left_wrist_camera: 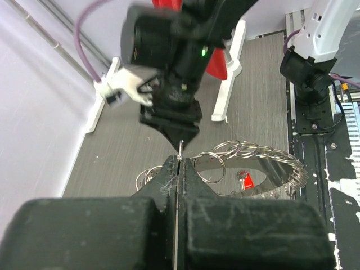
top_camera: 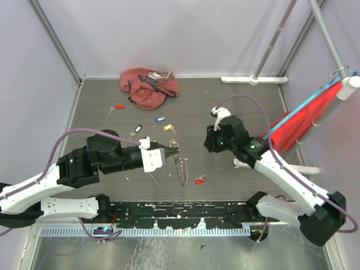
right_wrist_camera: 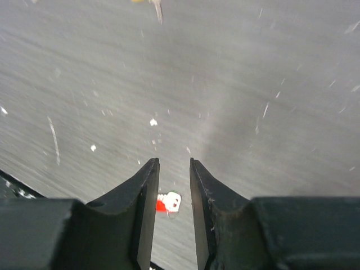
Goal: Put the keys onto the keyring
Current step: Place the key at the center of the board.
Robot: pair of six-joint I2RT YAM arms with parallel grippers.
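My left gripper (top_camera: 173,147) is shut on a thin wire of the keyring (top_camera: 181,166), a bunch of silver rings trailing down and toward the near side. In the left wrist view the jaws (left_wrist_camera: 180,160) pinch the wire and the keyring (left_wrist_camera: 256,152) curves off to the right. A red-headed key (top_camera: 199,180) lies on the table beside the bunch. My right gripper (top_camera: 208,144) hovers just right of the left one, open and holding nothing. Between its fingers (right_wrist_camera: 147,191), the right wrist view shows the red key (right_wrist_camera: 167,202) far below.
A reddish cloth bag (top_camera: 149,87) lies at the back. Loose keys lie on the table: red (top_camera: 119,106), blue (top_camera: 161,118), yellow (top_camera: 167,127) and a dark one (top_camera: 136,130). A red cloth on a white stand (top_camera: 304,121) is at the right.
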